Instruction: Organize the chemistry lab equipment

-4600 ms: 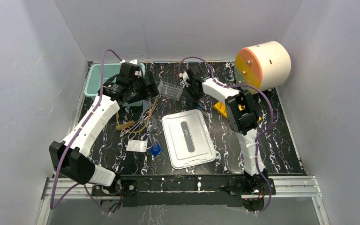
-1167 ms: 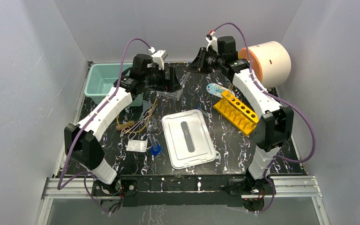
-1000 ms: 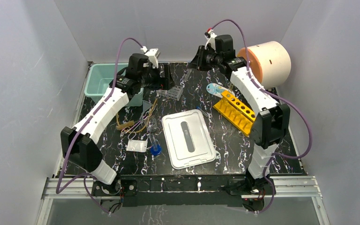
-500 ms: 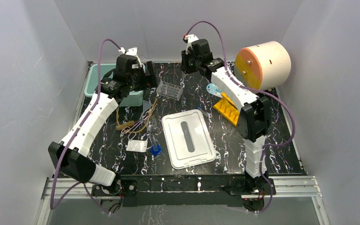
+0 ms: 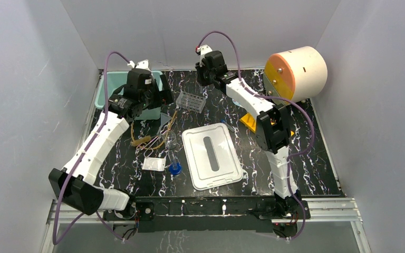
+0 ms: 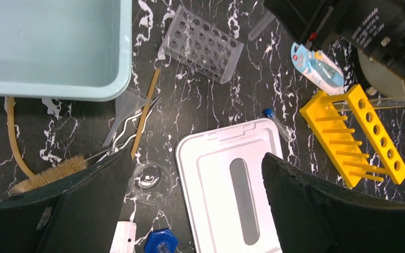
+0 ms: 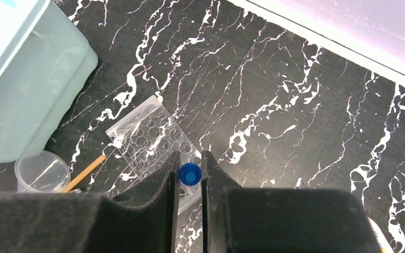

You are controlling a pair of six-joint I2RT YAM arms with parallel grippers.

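A robotics lab test cell: 2 arms (image 5: 100, 142) bolted to a black marbled table (image 5: 316, 163) (walled by plain white panels (image 5: 31, 79)), with tube racks (image 6: 325, 134).

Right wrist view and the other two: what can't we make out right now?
- Right wrist: only the cap of the blue-capped tube shows. The right gripper hides its body, which it holds in the air.
- Top external: the right arm covers most of the yellow rack.
- Left wrist: the bottom edge cuts off the blue base of a measuring cylinder. The open left gripper hides whatever lies beneath its fingers.
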